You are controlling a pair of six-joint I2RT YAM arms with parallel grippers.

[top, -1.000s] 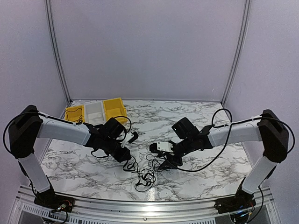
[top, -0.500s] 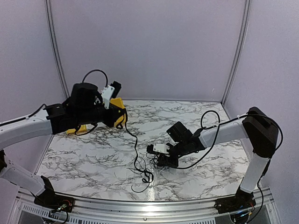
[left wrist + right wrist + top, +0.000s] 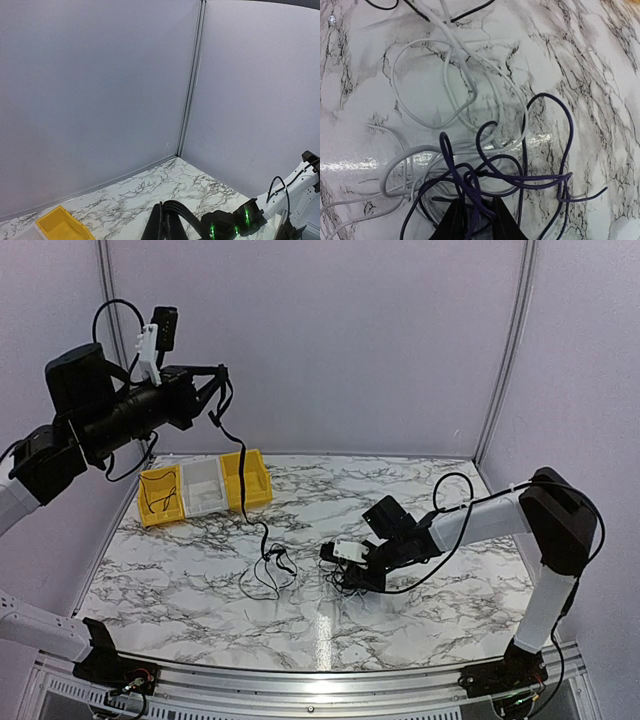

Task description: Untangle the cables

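Left pincer (image 3: 218, 382): clenched on black cable (image 3: 244, 480), high up.
Black cable: hangs straight down, bottom loops on counter (image 3: 450, 510).
Right pincer (image 3: 477, 220): grasping tangle (image 3: 530, 178), 3 o'clock of loops.

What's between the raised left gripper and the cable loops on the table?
One black cable strand, hanging from the left gripper down to the loops; otherwise just air. Shows in the top view.
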